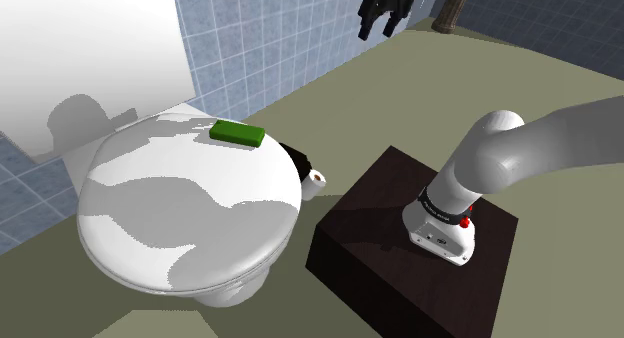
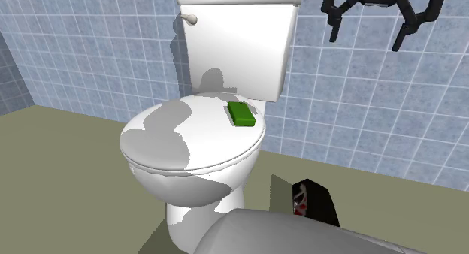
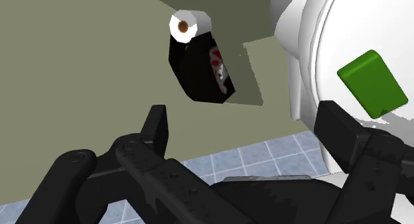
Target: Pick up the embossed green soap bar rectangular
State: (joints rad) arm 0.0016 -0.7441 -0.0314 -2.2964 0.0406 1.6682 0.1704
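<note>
A green rectangular soap bar (image 1: 237, 133) lies flat on the closed white toilet lid (image 1: 180, 211), near the lid's back edge in front of the tank. In the second exterior view the soap bar (image 2: 242, 114) sits toward the lid's right. My black gripper (image 1: 376, 31) hangs open high in the air, well away from the soap toward the shoulder view's right. It is seen open against the tiled wall (image 2: 366, 38), above and right of the soap. In the wrist view the soap (image 3: 371, 82) lies beyond the right finger (image 3: 338, 133), outside the open gripper (image 3: 247, 130).
The white toilet tank (image 2: 237, 42) stands against the blue tiled wall behind the lid. A toilet roll (image 1: 317, 179) beside a black box (image 3: 202, 67) sits on the olive floor between the toilet and my dark stand (image 1: 400, 256).
</note>
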